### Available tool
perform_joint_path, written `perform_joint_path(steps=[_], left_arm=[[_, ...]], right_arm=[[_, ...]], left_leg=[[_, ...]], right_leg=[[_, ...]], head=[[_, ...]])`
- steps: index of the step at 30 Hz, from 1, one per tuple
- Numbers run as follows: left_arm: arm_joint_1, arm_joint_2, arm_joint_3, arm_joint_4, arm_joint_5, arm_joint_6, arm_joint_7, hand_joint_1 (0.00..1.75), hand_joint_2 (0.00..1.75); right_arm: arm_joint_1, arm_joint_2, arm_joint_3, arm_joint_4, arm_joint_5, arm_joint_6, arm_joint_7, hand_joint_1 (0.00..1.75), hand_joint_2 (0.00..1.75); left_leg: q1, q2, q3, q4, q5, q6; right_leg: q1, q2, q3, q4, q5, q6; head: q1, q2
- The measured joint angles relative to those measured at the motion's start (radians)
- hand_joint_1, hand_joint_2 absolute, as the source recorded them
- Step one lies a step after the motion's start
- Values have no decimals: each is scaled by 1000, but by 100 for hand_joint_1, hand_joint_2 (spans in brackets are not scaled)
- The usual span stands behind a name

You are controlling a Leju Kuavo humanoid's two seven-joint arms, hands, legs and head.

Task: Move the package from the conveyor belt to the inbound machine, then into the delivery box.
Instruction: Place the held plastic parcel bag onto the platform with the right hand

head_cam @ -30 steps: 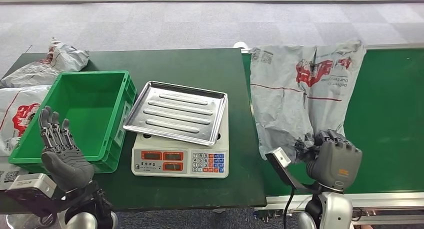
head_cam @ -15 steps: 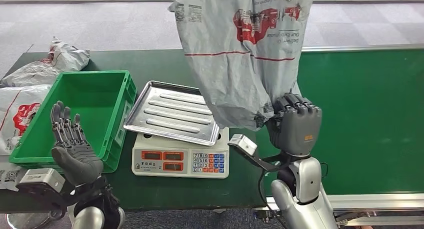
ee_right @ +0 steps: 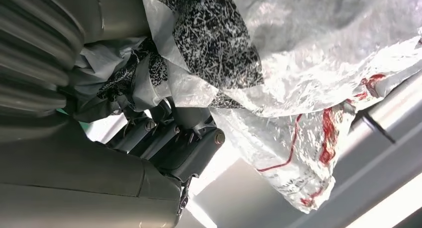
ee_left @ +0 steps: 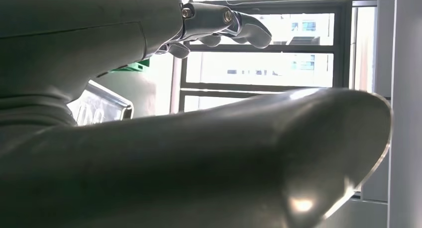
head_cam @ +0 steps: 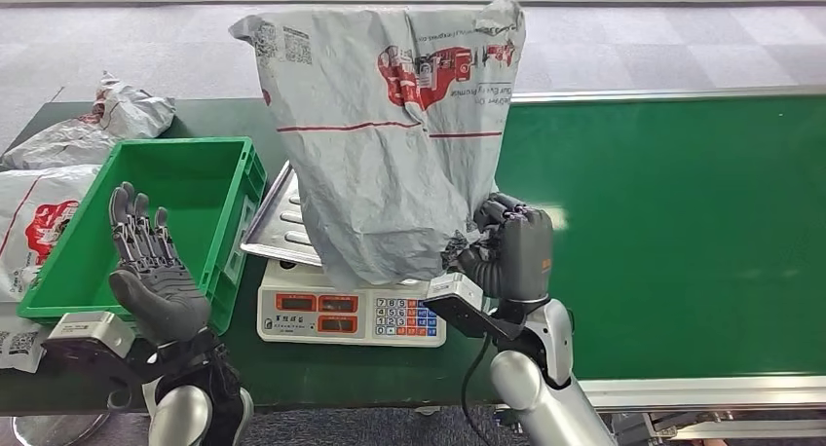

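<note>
Head view: right hand [head_cam: 511, 251] grips the grey package [head_cam: 390, 134] by a bunched lower corner, holding it aloft over the scale [head_cam: 353, 305] and its metal tray [head_cam: 278, 222], beside the green conveyor belt [head_cam: 682, 232]. Left hand [head_cam: 151, 271] is raised with fingers spread, holding nothing, by the green bin [head_cam: 166, 173] on the counter [head_cam: 341, 115].

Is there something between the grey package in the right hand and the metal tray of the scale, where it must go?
Nothing visible. The right hand holds the package above the tray, and the visible tray surface is bare.
</note>
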Motion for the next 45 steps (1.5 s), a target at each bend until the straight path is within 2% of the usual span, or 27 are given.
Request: perform_joint_path(steps=[18,24,29,35,45], left_arm=[[-32,1,-12,19,-3,-14,18,0,0],[-45,1,-13,29,-3,-20,17,0,0],[-57,1,-13,35,-5,-38,24,0,0],[-76,1,-33,58,4,-50,18,0,0],[-96,7,-55,87,20,-46,8,0,0]], right_arm=[[-27,9,-59,257,37,38,-26,175,175],[-47,9,-60,314,32,113,-82,175,175],[-71,15,-60,360,-22,145,-134,175,175],[-189,43,-50,436,-33,217,-137,175,175],[-415,86,-22,645,-26,241,-112,175,175]], left_leg=[[0,0,0,0,0,0],[0,0,0,0,0,0],[0,0,0,0,0,0],[0,1,-1,0,1,-1],[0,0,-1,0,3,-1]], right_leg=[[0,0,0,0,0,0],[0,0,0,0,0,0],[0,0,0,0,0,0],[0,0,-1,0,1,-1],[0,0,-1,0,3,-1]], head=[[0,0],[0,0],[0,0],[0,0],[0,0]])
